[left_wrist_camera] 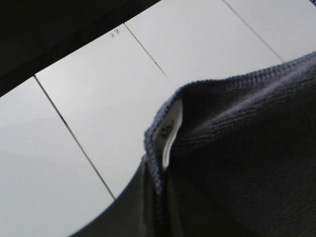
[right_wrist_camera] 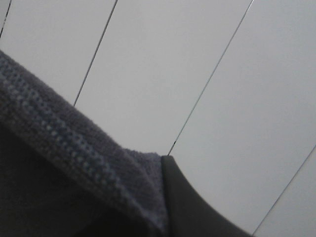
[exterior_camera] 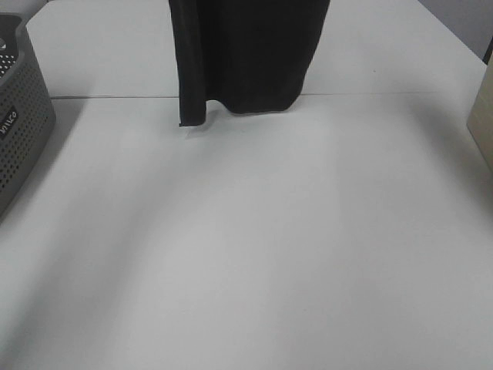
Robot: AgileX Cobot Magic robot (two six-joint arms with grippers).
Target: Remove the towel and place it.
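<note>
Item: towel (exterior_camera: 246, 54), hung above table (exterior_camera: 246, 254); I judged removal done, placing outstanding; left tool and right tool (right_wrist_camera: 165, 197) gripped it

Rough terry towel (exterior_camera: 246, 54), matt table (exterior_camera: 246, 247)

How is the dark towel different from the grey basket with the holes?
The towel is nearly black; the basket is grey. The towel is plain cloth; the basket's wall is full of holes. The towel hangs down above the table; the basket stands at the table's left side. Both are cut off by the picture's edge.
</note>
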